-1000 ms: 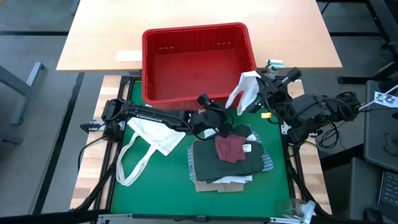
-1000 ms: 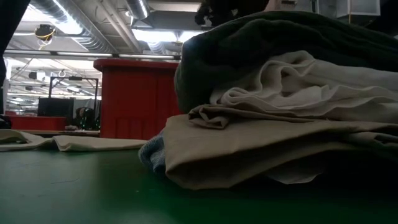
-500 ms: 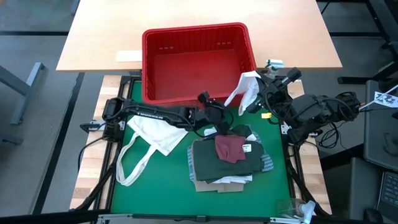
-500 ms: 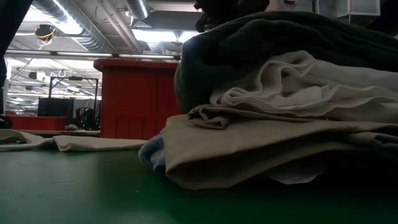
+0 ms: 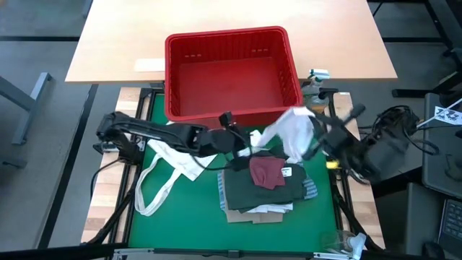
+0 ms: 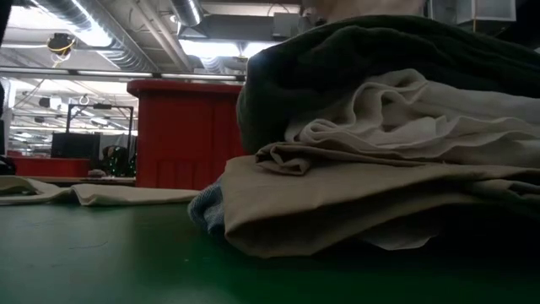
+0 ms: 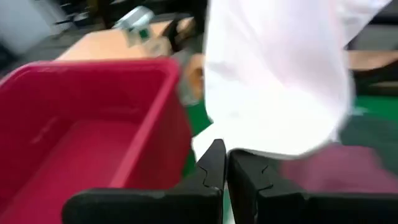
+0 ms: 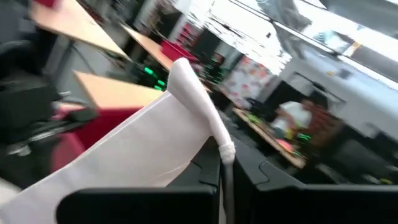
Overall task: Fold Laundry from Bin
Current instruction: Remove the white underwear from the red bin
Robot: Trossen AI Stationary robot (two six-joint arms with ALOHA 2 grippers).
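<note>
Between the red bin point(image 5: 231, 72) and the folded stack point(image 5: 263, 184), on the green counter point(image 5: 180, 217): small white garment point(image 5: 292, 130) held aloft, stretched between both arms.

Left pincer point(image 5: 242, 144): shut, fingers pressed together in the left wrist view point(image 7: 219, 171), white cloth hanging directly beyond the tips. Appears clamped on one lower edge of the garment; exact bite point not resolvable.

Right pincer point(image 8: 225, 171): shut on the opposite edge, a rolled hem of white fabric point(image 8: 199, 106) rising from between the fingers in the right wrist view. Located high up by the right end of the bin, near the counter's right side.

Bin: red, upright, at the far end of the counter, apparently emptied.

Stack: dark green-grey top point(image 6: 380, 59) uppermost of the large pieces, white shirt point(image 6: 396, 118) beneath, tan shirt point(image 6: 363, 203) at the base, maroon piece point(image 5: 266, 172) laid on top.

White tote bag point(image 5: 177, 162): flat to the left, straps trailing, set aside.

Judged purpose of the two-point hold: spreading the garment taut for laying out and folding. Judged progress: late, last item in hand.
</note>
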